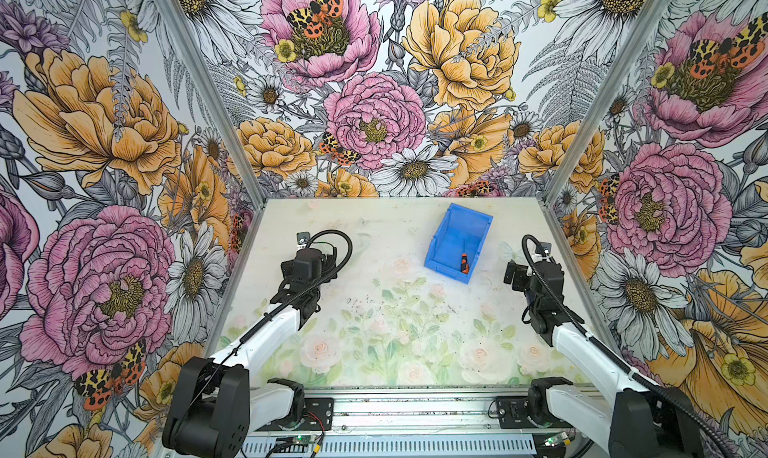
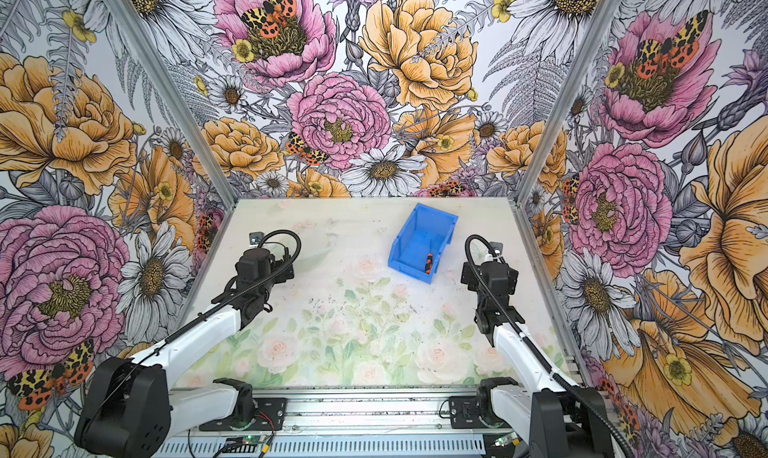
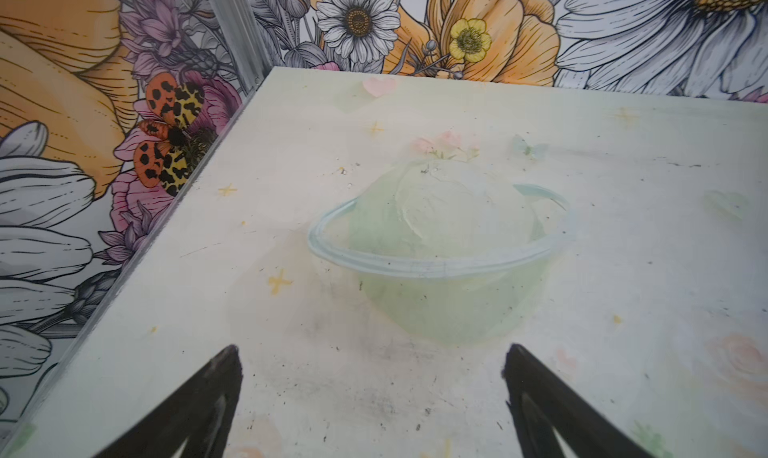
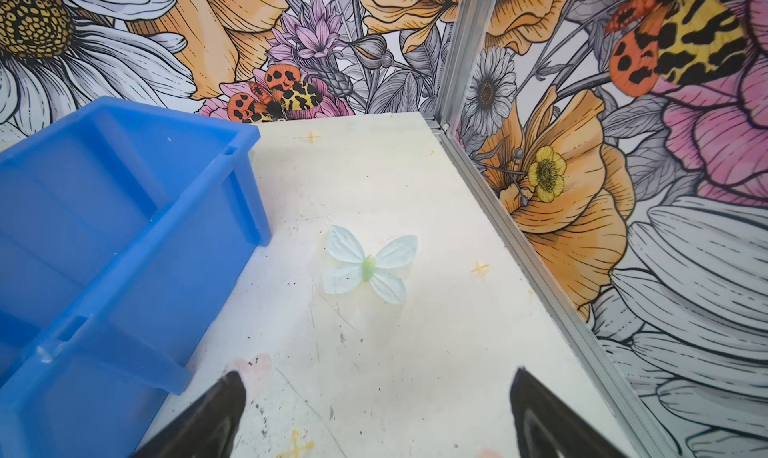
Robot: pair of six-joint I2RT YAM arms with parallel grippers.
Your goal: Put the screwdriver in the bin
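Inside the bin (image 1: 440, 244), near its low front, lies the screwdriver (image 1: 463, 264); left gripper (image 3: 372, 398) and right gripper (image 4: 378, 410), both spread and empty, should retreat without nudging it.

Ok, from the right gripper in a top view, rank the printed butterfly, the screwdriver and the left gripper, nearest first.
1. Printed butterfly: just ahead of the right gripper.
2. Screwdriver: in the bin, to its left.
3. Left gripper: far off on the left.

Smooth, slightly glossy blue plastic bin (image 4: 124, 236); matt, scuffed printed desk (image 4: 374, 352); brushed aluminium frame rail (image 4: 465, 53); thin bright metal screwdriver (image 1: 463, 263) shaft
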